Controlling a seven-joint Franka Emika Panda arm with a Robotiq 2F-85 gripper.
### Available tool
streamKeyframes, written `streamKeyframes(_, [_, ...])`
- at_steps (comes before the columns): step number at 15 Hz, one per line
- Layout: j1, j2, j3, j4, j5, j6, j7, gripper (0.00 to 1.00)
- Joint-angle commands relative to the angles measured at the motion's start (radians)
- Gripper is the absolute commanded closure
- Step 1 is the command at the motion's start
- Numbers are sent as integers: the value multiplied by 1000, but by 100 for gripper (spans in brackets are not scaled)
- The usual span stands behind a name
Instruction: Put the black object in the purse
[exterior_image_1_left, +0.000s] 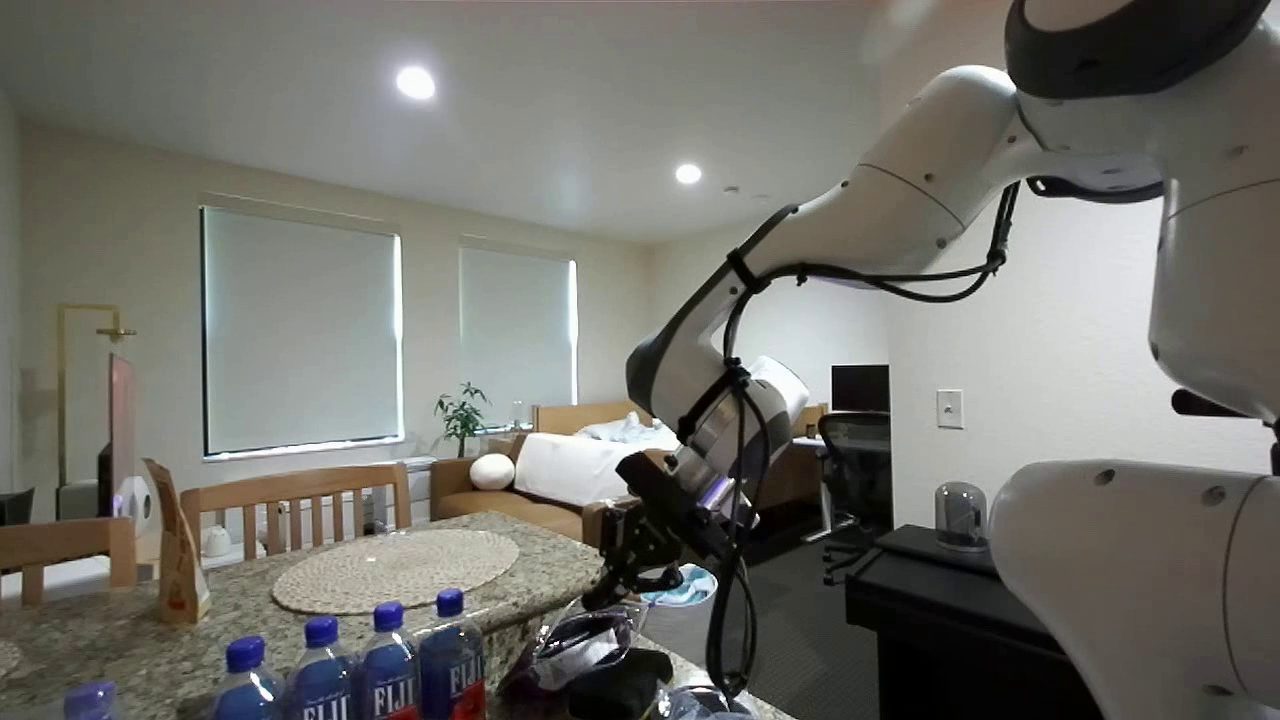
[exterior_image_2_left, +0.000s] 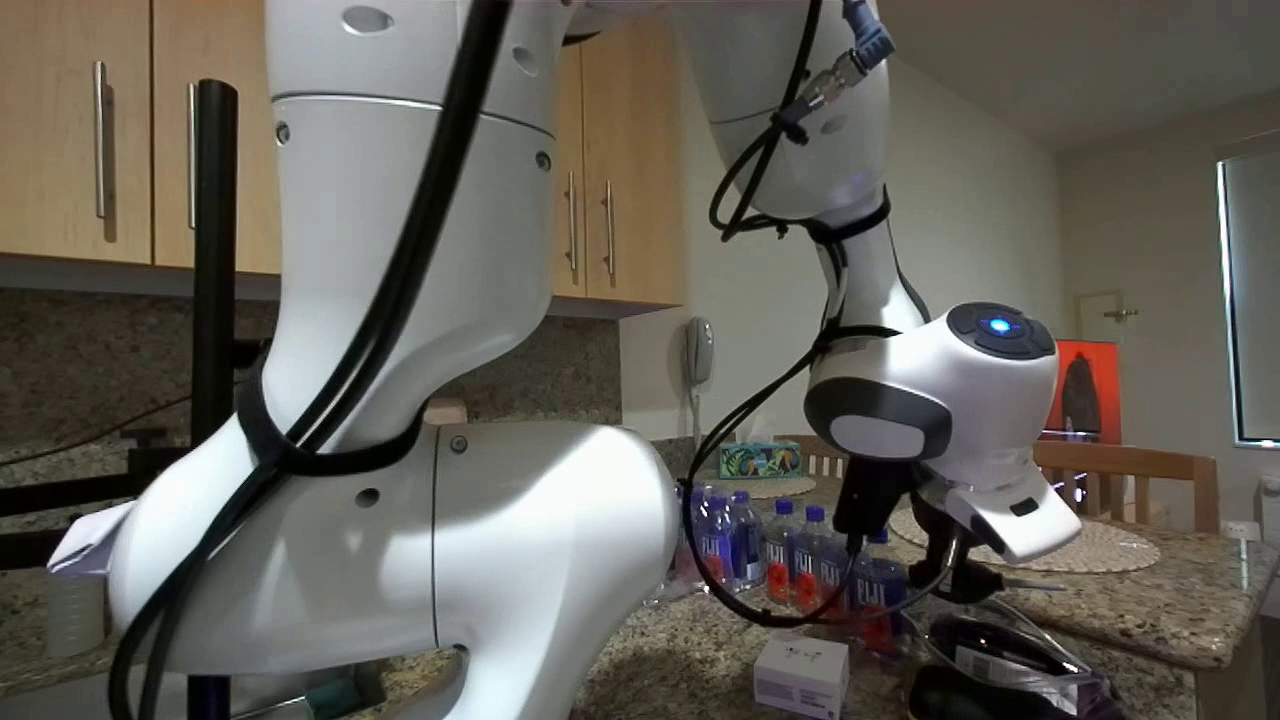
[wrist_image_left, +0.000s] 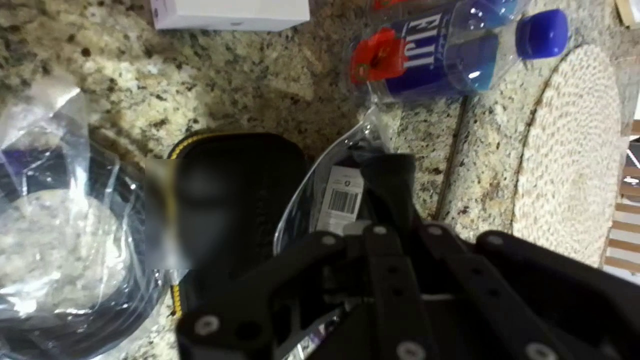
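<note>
One black case (wrist_image_left: 262, 180), perhaps the object meant, lies on the counter (wrist_image_left: 280, 90) beside a plastic packet (wrist_image_left: 344, 197) whose slackness could snag the pincer (wrist_image_left: 392, 170); I can't make out its spread or grip.

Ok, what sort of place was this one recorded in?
Probably a home, a kitchen opening onto a living area: the exterior views show wooden cabinets, a speckled stone counter and, farther back, a brown sofa.
</note>
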Motion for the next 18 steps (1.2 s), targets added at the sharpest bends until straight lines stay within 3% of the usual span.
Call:
streamKeyframes(1, [182, 38, -156, 65, 24, -124, 6, 94])
streamKeyframes(4, [339, 9, -310, 77, 1, -172, 23, 94])
streamKeyframes(10, [541, -63, -595, 101, -95, -166, 98, 94])
streamKeyframes(13, [673, -130, -727, 148, -191, -160, 139, 94])
streamKeyframes(15, [655, -195, -695, 156, -318, -124, 196, 94])
streamKeyframes(16, [592, -179, -651, 125, -315, -120, 190, 94])
streamKeyframes(18, [593, -210, -649, 130, -349, -113, 205, 93])
